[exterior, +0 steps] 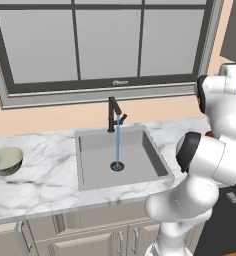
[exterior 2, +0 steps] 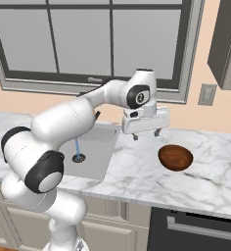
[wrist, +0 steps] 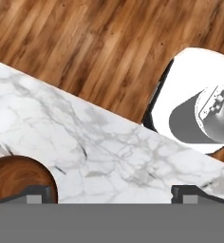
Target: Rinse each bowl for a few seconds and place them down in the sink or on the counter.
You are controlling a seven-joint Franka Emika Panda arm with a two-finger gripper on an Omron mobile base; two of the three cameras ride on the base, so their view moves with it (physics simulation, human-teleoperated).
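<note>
Water [exterior: 118, 142] runs from the faucet [exterior: 113, 114] straight down onto the drain [exterior: 117, 166] of the sink [exterior: 92, 141], so the rinse station is ready for you. Your gripper [exterior 2: 146, 134] hangs above the counter [exterior 2: 137, 171] just right of the sink, jaws spread wide and holding nothing. The brown bowl [exterior 2: 175, 157] sits on the counter a little to the gripper's right and below it; in the hand view the same brown bowl [wrist: 19, 179] shows at the lower left, beside one fingertip, so you are not yet centred over it. The green bowl [exterior: 6, 160] rests on the counter well to the left of the sink, far from the hand. Both bowls look small, rigid and probably light, so weight should not trouble you, but the walls are smooth and curved and will likely get slick once wet. Take the brown bowl by its rim, one finger inside and one outside, rather than trying to span the whole body. Close firmly, since a pinched rim could let the bowl swing or slip under the stream.
</note>
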